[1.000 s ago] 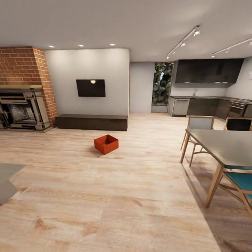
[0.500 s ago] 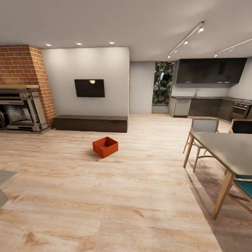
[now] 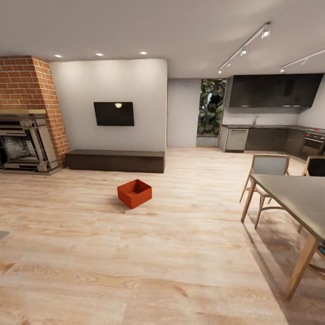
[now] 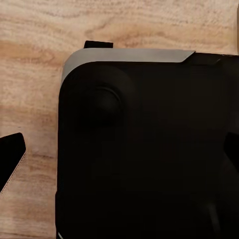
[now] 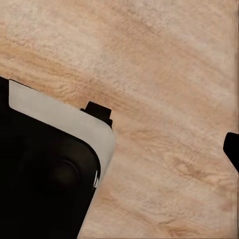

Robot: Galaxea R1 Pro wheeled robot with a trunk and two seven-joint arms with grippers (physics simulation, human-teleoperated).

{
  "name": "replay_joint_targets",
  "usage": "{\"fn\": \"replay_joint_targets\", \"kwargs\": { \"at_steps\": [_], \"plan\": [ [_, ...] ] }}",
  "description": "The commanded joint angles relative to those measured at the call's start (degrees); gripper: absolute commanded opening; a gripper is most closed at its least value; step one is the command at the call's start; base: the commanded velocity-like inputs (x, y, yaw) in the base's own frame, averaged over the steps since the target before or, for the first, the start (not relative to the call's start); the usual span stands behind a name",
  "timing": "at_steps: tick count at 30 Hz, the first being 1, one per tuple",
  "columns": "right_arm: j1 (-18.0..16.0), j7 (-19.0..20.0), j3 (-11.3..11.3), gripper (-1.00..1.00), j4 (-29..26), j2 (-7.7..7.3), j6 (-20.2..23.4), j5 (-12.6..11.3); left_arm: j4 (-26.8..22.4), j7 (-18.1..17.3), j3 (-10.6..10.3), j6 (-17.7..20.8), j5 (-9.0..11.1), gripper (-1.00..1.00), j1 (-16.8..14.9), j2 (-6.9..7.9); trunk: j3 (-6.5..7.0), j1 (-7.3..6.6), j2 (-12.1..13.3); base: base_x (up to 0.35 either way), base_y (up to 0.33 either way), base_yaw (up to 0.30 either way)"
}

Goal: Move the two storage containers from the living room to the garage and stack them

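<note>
Tool tips (image 4: pixel 11 160) barely showed at each wrist view's edge above the robot's base (image 4: pixel 149 149); their opening could not be told. 1 bin (image 3: pixel 134 193) sat on the wood floor (image 3: pixel 180 253) before the bench (image 3: pixel 115 160).

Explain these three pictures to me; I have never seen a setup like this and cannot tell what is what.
This is a simulated wheeled robot with two arms, driven by a person. The big picture comes from the camera on its head, looking across a living room. One orange-red storage container sits open-topped on the light wood floor, in front of a long dark bench under a wall TV. A brick fireplace stands to the left, a dining table with chairs to the right, and a kitchen lies behind.

The two small pictures come from cameras on the wrists, pointing down. Each shows the robot's own black base over the wood planks. Dark bits at their edges may be tool fingers, but open or shut cannot be told. Nothing appears to be held.
</note>
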Motion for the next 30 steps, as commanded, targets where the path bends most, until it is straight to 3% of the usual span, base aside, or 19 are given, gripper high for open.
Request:
{"fn": "replay_joint_targets", "kwargs": {
  "at_steps": [1, 19, 30],
  "plan": [
    [-0.02, 0.20, 0.36, 1.00, -0.01, -0.02, -0.19, -0.63, 0.05, -0.13, 0.05, -0.17, 0.44, 1.00, -0.03, -0.01, -0.06, 0.03, -0.03, 0.319, 0.000, 0.000],
    [-0.02, 0.13, 0.39, 1.00, -0.01, -0.10, 0.17, -0.79, 0.05, -0.13, 0.05, -0.17, 0.44, 1.00, -0.03, 0.00, -0.06, 0.03, -0.03, 0.319, 0.000, 0.000],
    [-0.04, 0.13, 0.52, 1.00, -0.01, -0.07, 0.20, -0.73, 0.05, -0.12, 0.05, -0.17, 0.44, 1.00, -0.03, -0.01, -0.06, 0.03, -0.03, 0.319, 0.000, -0.098]
  ]
}}
